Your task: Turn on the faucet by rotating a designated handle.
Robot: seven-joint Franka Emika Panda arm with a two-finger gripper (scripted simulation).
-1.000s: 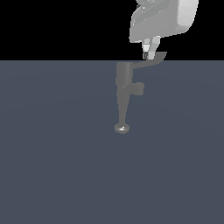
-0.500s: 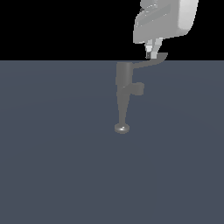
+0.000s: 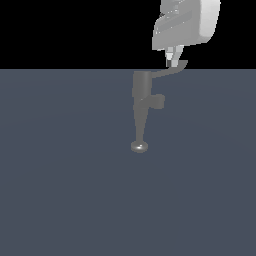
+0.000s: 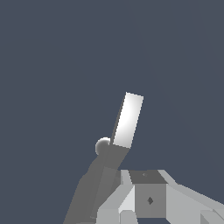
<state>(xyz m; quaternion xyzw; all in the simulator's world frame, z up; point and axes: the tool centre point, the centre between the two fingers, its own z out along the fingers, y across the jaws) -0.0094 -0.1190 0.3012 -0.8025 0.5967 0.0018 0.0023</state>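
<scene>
Gripper (image 3: 173, 59) cropped at frame top; finger spread unreadable. Handle (image 3: 169, 71) tip just below fingertips, slanting down toward faucet (image 3: 141, 102).

A flat, dark slate-blue floor (image 3: 60, 190) carries the scene, filling the lower part of the exterior view up to a straight far edge against black. Its surface is plain and even in tone, with no markings. The only thing standing on it is the grey faucet (image 3: 141, 107), near the middle of the exterior view and close to the far edge. In the wrist view the same slate-blue surface fills the background behind the faucet.
</scene>
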